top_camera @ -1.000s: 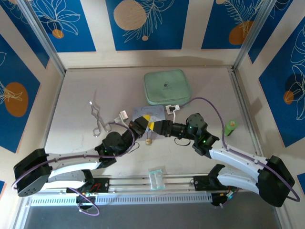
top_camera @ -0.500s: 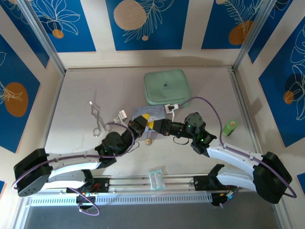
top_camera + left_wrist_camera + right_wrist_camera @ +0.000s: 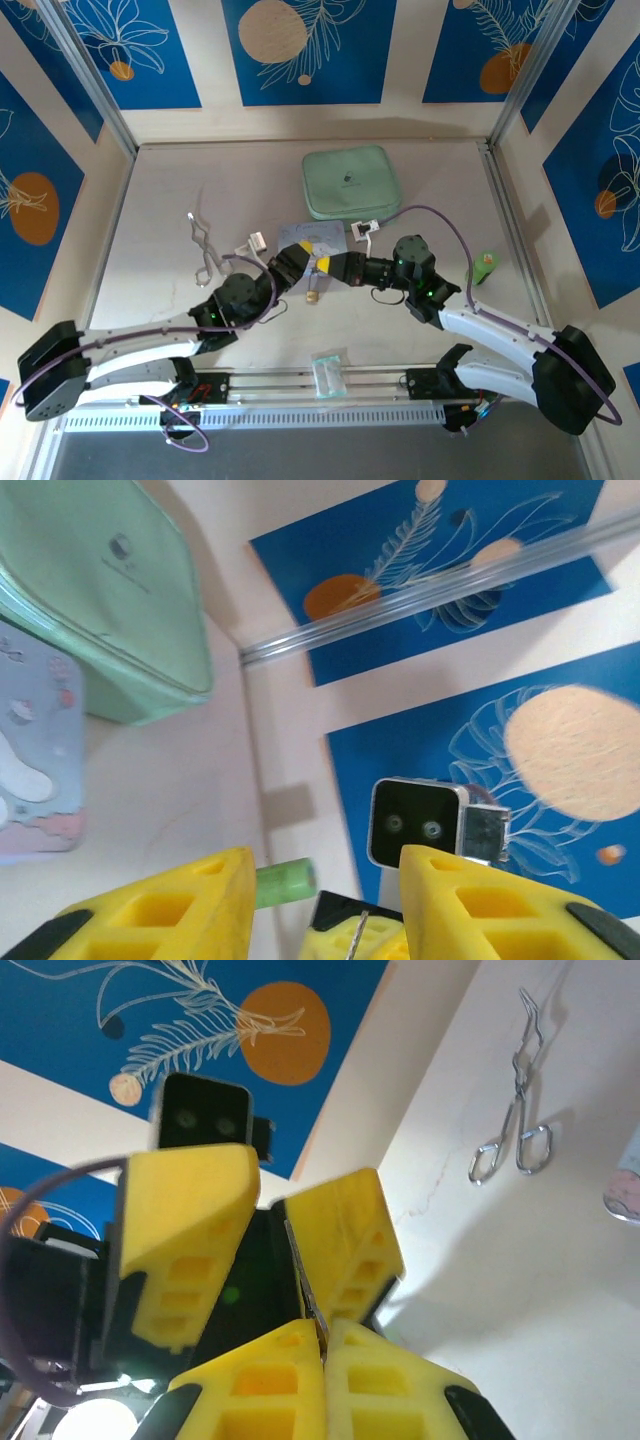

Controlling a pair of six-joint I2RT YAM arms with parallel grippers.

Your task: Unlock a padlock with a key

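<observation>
Blue flower panels wall a pale table (image 3: pixel 180 180). At its middle we see 2 claws meeting tip to tip. The left gripper (image 3: pixel 300 262) is released, its fingers spread. The right gripper (image 3: pixel 328 266) is clenched on a thin key (image 3: pixel 303 1285), seen edge-on. The small brass padlock (image 3: pixel 312 297) lies on the table just near of them. Farther off sit a printed tin (image 3: pixel 300 238) and a green pouch (image 3: pixel 350 182); tongs (image 3: pixel 205 248) lie left.

Top view: high above near edge, looks down on whole surface (image 3: pixel 180 190). Wrist views: close, low, facing each other, sharing jaws.
</observation>
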